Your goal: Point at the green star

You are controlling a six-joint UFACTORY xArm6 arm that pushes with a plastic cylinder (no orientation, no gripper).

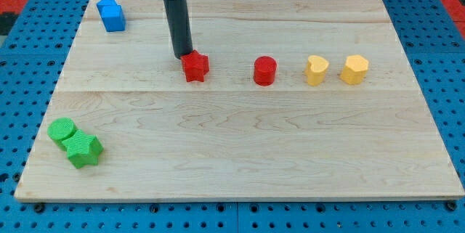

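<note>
My tip point(184, 55) (bare rod, no jaws to open or close) touches the red star point(195, 67) at its 11 o'clock. Green star point(83, 150) lies well apart at the tip's 8 o'clock, touching the green cylinder point(62, 130).

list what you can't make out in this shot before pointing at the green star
- Camera view: whether my tip touches the red star; the rod hides the contact.
- Arm above the rod: cut off by the view's top.
- Green star: its edge against the green cylinder, touching or apart, unclear.
</note>
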